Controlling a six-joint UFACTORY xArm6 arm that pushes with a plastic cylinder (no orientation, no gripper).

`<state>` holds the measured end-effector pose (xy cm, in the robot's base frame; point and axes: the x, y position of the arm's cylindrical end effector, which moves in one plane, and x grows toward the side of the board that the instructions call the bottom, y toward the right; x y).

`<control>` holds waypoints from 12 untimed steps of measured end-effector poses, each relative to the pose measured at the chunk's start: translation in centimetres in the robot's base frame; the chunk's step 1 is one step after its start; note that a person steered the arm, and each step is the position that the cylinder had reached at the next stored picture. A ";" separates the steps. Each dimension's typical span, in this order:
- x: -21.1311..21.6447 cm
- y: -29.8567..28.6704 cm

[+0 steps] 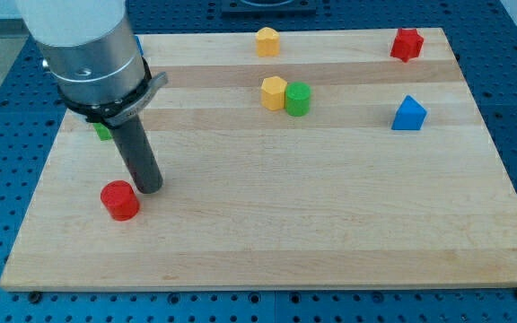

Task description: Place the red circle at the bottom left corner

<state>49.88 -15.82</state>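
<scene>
My tip [150,188] touches the red circle [119,199] (no gripper here) at the worktop's [330,233] lower left. I count two yellow blocks [274,91], one green cylinder [297,99], one other green block, two blue blocks [408,114], one red star [407,44].

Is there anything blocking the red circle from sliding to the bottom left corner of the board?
Nothing visible does. The red circle sits near the view's left, my tip just to its upper right, and the wooden board between it and the bottom left corner holds no blocks.
</scene>
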 end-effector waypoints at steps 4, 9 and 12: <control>2.8 -2.4; 5.3 -2.4; 5.3 -2.9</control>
<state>55.21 -18.74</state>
